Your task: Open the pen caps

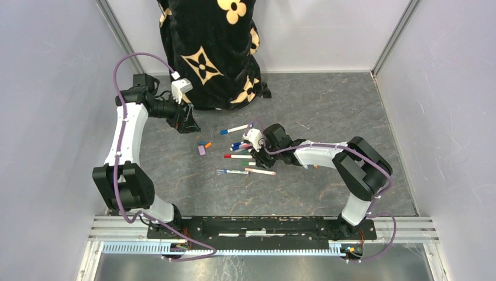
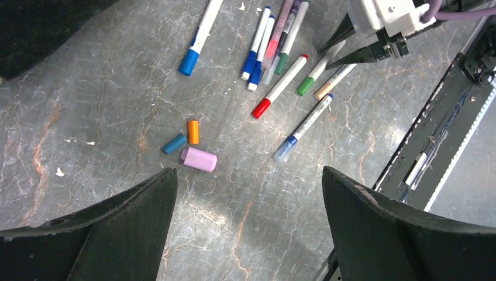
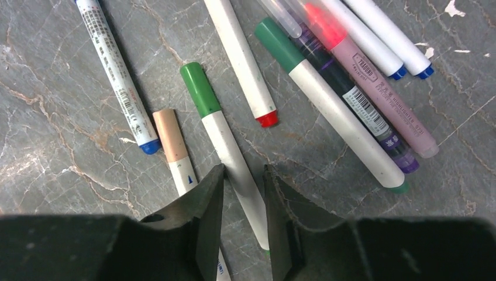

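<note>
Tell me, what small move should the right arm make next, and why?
Probably close the right end effector: its fingers straddle the white barrel of the light-green-capped pen, seemingly not yet gripping it.

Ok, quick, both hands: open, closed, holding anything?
Left hand: open, empty.
Right hand: fingers straddle the green-capped pen; grip cannot be told.

pens [image 1: 243, 153] bunched mid-table, tight gaps | tan pen [image 3: 171, 137] crowds right gripper [image 3: 243, 193] | bare table [image 1: 327, 111] around three loose caps [image 2: 199, 159] | cloth [image 1: 207, 47] beside left gripper [image 2: 248, 171]
</note>
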{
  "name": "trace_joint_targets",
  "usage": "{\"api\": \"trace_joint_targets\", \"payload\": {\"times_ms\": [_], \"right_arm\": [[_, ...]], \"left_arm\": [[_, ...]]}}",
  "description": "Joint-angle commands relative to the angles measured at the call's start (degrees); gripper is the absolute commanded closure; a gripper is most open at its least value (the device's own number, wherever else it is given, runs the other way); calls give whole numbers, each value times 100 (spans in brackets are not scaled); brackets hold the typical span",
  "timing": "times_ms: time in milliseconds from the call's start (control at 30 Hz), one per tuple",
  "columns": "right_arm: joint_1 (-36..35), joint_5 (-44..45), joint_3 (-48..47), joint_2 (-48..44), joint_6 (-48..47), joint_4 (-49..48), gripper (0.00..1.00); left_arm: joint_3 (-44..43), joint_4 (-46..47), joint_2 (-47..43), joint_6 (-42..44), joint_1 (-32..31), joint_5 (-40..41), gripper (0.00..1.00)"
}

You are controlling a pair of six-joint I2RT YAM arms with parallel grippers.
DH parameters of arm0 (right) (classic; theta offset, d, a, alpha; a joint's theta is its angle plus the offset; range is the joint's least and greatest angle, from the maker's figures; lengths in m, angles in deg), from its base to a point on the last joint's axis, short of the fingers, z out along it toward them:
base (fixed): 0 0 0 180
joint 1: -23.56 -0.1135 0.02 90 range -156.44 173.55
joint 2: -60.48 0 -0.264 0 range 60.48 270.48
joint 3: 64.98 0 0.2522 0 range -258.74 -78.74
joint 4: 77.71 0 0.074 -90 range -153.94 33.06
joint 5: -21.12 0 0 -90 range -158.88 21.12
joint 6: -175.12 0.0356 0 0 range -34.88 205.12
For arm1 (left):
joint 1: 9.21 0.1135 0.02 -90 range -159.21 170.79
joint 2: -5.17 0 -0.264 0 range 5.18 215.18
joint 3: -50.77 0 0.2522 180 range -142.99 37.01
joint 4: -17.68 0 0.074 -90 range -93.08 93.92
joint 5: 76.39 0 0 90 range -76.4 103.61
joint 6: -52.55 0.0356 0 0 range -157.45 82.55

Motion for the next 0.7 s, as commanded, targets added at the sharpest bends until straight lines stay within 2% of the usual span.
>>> {"api": "trace_joint_targets", "payload": {"times_ms": [0, 167, 300, 467, 667], "right_arm": [[4, -25, 79, 268, -5, 189, 68], [7, -72, -94, -107, -2, 249, 88], [15, -172, -420, -331, -20, 566, 99], [20, -1052, -561, -701, 174, 636, 100], [372, -3119, -602, -766, 1250, -73, 100]], "left_arm": [[-202, -325, 3, 507, -93, -317, 2], [-93, -776, 23, 1113, -421, -216, 3], [111, -1161, -86, 1735, -852, -261, 3], [695, -1225, -453, 2463, -1566, -180, 4], [1416, -491, -949, 2468, -2354, 220, 4]]}}
